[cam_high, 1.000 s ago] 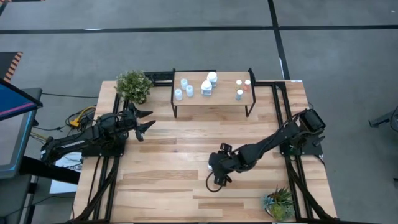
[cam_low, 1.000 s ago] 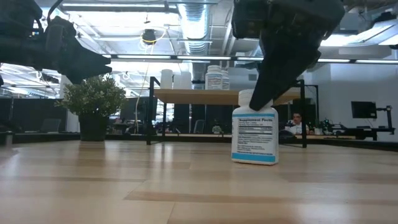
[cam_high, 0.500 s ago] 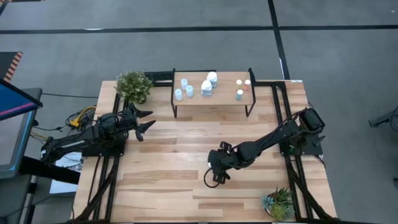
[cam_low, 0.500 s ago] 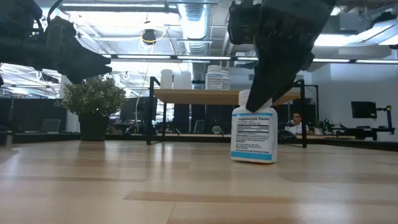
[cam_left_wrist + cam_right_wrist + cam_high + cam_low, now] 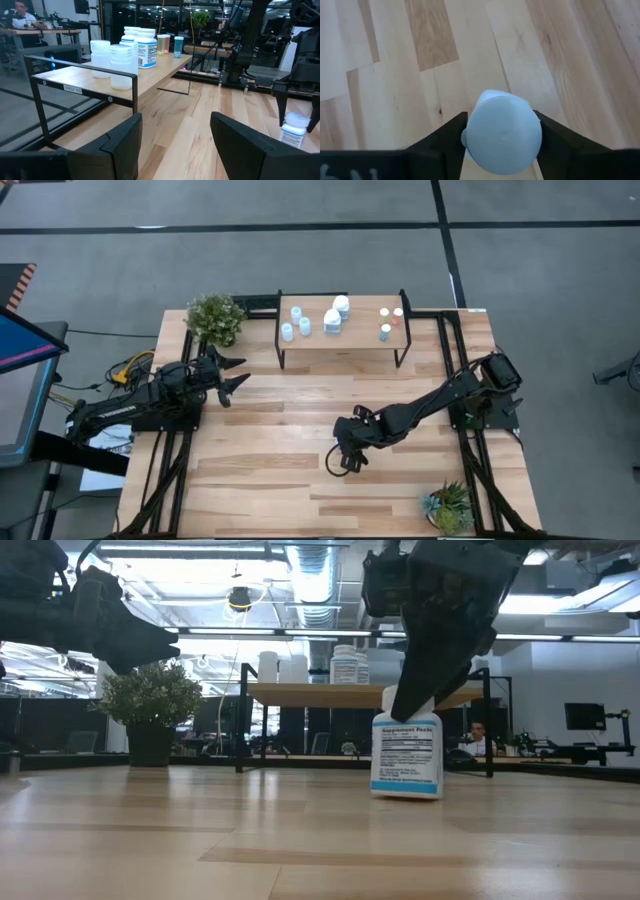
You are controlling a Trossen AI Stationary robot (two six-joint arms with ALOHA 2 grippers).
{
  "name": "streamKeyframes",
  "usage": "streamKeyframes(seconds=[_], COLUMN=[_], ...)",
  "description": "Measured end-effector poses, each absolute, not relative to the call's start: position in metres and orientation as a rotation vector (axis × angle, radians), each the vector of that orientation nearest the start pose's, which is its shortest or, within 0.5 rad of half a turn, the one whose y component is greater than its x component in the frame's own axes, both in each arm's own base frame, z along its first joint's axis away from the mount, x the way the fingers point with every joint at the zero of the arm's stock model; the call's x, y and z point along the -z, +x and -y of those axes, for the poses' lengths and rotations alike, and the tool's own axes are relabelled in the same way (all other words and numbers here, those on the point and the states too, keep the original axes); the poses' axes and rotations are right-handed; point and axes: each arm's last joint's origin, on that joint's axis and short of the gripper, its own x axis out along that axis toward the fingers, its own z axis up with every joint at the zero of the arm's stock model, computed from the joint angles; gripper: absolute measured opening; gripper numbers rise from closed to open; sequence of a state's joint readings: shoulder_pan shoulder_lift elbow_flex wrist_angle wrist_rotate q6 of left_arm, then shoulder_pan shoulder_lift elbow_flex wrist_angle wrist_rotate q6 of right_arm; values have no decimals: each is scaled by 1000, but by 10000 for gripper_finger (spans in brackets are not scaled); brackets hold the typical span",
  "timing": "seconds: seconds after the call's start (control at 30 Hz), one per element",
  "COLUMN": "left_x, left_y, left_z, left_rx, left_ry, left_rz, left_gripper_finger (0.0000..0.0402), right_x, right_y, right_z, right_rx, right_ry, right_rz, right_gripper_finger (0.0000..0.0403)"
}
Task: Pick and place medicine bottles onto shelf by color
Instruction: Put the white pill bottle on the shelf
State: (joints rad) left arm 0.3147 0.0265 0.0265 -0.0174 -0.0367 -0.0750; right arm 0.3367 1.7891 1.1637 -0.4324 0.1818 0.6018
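Right gripper (image 5: 502, 137): reaches down over the middle of the table (image 5: 260, 480), pointing at the board; one dark finger stands on each side of the pale cap of a white bottle (image 5: 407, 755), both pressed against it, so the pincer is closed on that bottle.
White bottle: upright, its base on the tabletop in the low view; printed label with a blue band at the foot; alone, well in front of the shelf (image 5: 342, 338).
Left gripper (image 5: 232, 372): hovers near the table's left edge, just beside the potted plant (image 5: 215, 317), above the board; fingers spread apart, nothing between them.
Shelf: at the far edge of the table, light wood top on thin black legs.
Shelf, left end: three pale-blue bottles (image 5: 296, 321) in a loose cluster.
Shelf, middle: two larger white bottles (image 5: 337, 313), touching or nearly so.
Shelf, right end: three small bottles (image 5: 389, 321) close together; one has a reddish body, one a teal body, and the third is too small to tell its colour.
Second plant (image 5: 447, 505): at the near right corner of the table, apart from both arms.
Room beyond: a person (image 5: 477, 738) sits at a desk behind the table, seen in the low view.
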Motion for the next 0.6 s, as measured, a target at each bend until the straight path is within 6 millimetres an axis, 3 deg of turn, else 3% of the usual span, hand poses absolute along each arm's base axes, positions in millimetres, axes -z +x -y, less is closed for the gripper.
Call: streamKeyframes(seconds=[0.27,0.6], left_x=[-169,-169], left_y=[93,93], left_z=[-31,-31], left_rx=[-352,-352], left_ry=[-77,-77], left_rz=[-4,-4], left_gripper_finger=[222,222], right_x=[-183,-203], right_y=[340,341], right_z=[-112,-109], right_rx=[200,215], right_ry=[340,331], right_rz=[-1014,-1083], right_gripper_finger=[192,186])
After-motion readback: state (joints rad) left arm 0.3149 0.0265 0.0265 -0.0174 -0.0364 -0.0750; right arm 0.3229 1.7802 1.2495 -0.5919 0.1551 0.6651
